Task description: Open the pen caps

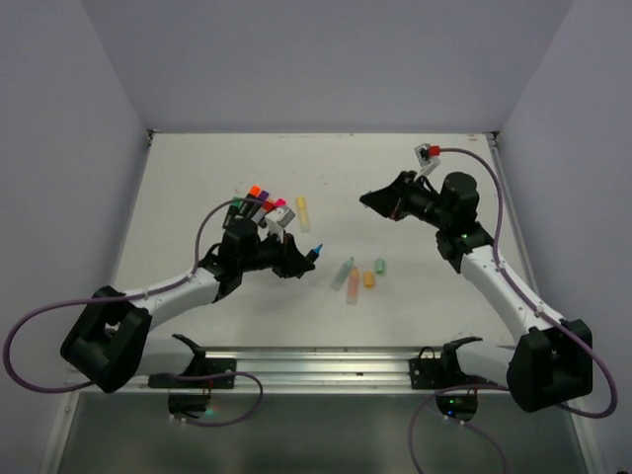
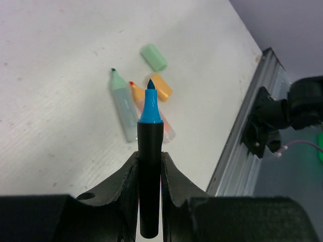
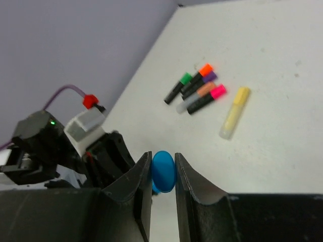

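The left gripper [image 2: 150,160] is clamped on the black pen [image 2: 150,151], whose blue tip is bare and whose rear end shows between the fingers. The right gripper [image 3: 163,164], well apart from it, pinches the blue cap [image 3: 164,170], and only the cap's rounded end shows. The peach pen [image 2: 134,93] lies partly hidden behind the blue tip, beside the mint pen [image 2: 122,108]. The capped pens [image 3: 197,91] lie clustered farther off.

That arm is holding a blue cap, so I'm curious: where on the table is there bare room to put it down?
The widest bare patch is the far strip of table between the back wall and the capped pens. Also free: the stretch right of the mint cap. Crowded: around the capped pens, the yellow pen and the uncapped pastel pens mid-table.
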`<state>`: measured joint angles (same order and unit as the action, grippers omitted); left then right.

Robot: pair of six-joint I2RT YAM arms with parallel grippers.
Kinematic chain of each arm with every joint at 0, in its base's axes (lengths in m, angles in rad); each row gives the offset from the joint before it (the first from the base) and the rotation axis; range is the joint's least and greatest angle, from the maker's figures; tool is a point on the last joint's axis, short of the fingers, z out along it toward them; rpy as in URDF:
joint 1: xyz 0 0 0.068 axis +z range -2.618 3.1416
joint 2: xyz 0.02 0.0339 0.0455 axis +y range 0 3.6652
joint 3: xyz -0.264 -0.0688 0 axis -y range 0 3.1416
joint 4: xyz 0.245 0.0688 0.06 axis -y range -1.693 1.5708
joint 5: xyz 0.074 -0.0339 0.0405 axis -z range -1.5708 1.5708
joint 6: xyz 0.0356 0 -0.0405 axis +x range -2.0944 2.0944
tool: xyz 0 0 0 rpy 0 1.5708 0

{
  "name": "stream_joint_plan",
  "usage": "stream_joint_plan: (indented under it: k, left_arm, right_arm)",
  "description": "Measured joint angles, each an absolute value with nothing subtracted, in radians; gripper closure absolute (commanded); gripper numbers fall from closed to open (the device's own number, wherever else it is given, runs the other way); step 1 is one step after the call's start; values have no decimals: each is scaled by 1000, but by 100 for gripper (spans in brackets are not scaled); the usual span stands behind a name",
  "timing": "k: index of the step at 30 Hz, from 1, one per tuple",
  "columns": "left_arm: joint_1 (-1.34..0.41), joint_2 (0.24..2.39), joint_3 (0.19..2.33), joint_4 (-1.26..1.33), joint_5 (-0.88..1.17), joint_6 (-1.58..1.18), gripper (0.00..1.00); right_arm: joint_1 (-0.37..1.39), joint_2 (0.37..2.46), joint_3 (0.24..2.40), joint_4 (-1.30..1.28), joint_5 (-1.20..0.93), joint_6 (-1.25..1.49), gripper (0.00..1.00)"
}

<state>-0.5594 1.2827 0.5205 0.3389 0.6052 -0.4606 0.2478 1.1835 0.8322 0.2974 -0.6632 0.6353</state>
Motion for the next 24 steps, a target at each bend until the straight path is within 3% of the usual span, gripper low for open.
stream_joint_plan:
  k: [10, 18, 24]
  left_arm:
    - [-622, 1449, 612, 270, 295, -516, 100]
    - [-706, 1589, 642, 289, 156, -569, 94]
    - [-723, 1654, 645, 327, 105, -617, 88]
  right_arm:
    - [266, 1365, 884, -157, -435, 454, 100]
    - [360, 1537, 888, -255, -326, 414, 100]
    - [381, 1611, 889, -255, -271, 410, 90]
